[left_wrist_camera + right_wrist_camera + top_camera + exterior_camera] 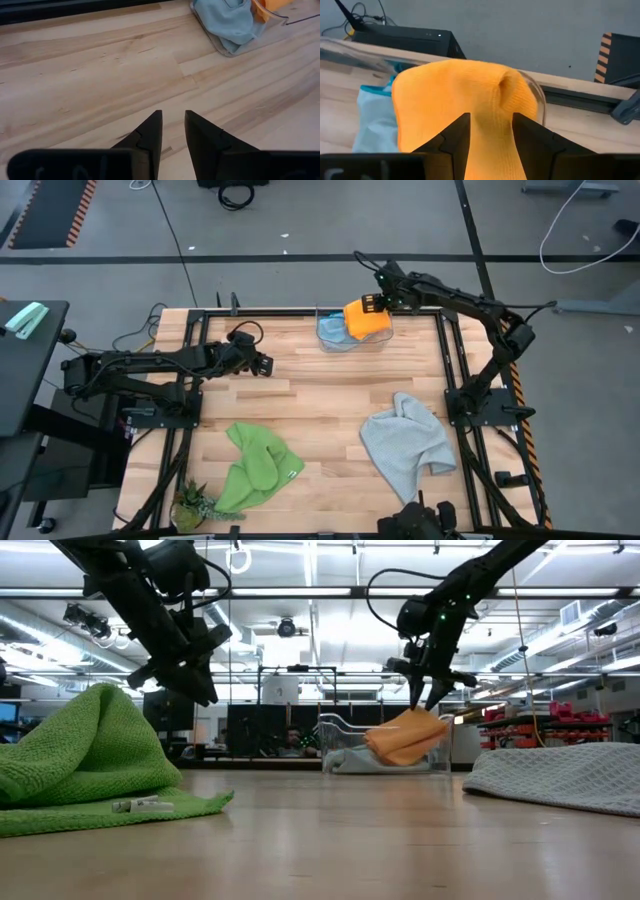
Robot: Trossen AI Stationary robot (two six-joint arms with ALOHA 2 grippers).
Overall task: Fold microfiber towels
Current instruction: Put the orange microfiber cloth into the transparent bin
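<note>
Right pincer (491, 131) partly open at the orange towel (455, 97) in the clear bin (335, 340); left pincer (173, 131) slightly parted, empty, over bare counter (90, 75).

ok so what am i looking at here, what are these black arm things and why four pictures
Two robot arms work at a wooden table. One picture looks down from above, one looks level across the tabletop, and two come from cameras on the arms' wrists. The right tool is partly open at a yellow-orange towel in a clear bin that also holds a light blue towel. The left tool is slightly open, empty, above bare wood. A green towel and a grey towel lie crumpled on the table.
</note>
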